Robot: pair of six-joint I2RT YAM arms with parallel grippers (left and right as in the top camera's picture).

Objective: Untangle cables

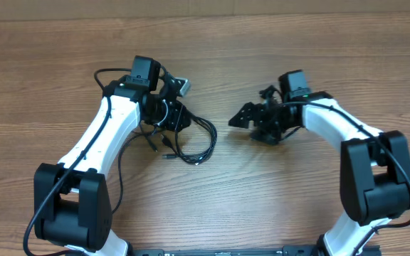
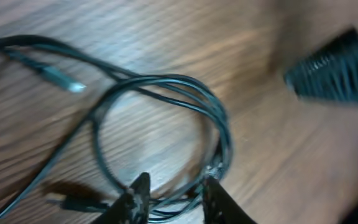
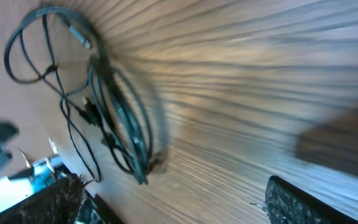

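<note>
The cables (image 1: pixel 193 142) are thin black cords in loose overlapping loops on the wooden table, just right of my left gripper (image 1: pixel 171 117). In the left wrist view the loop (image 2: pixel 166 93) lies flat, with a silvery plug tip (image 2: pixel 67 81) at the upper left. My left gripper (image 2: pixel 176 186) is part-way open, and several strands lie on the table below its fingertips. My right gripper (image 1: pixel 244 117) is wide open and empty, to the right of the cables and apart from them. The right wrist view shows its pads far apart (image 3: pixel 173 199) and the cables (image 3: pixel 117 118) at the left.
The wooden table (image 1: pixel 276 192) runs all round. Thicker black arm wires run along the left arm (image 1: pixel 119 163). One ridged pad of the right gripper shows at the upper right of the left wrist view (image 2: pixel 334 68). The left arm's wrist (image 3: pixel 36 174) shows in the right wrist view.
</note>
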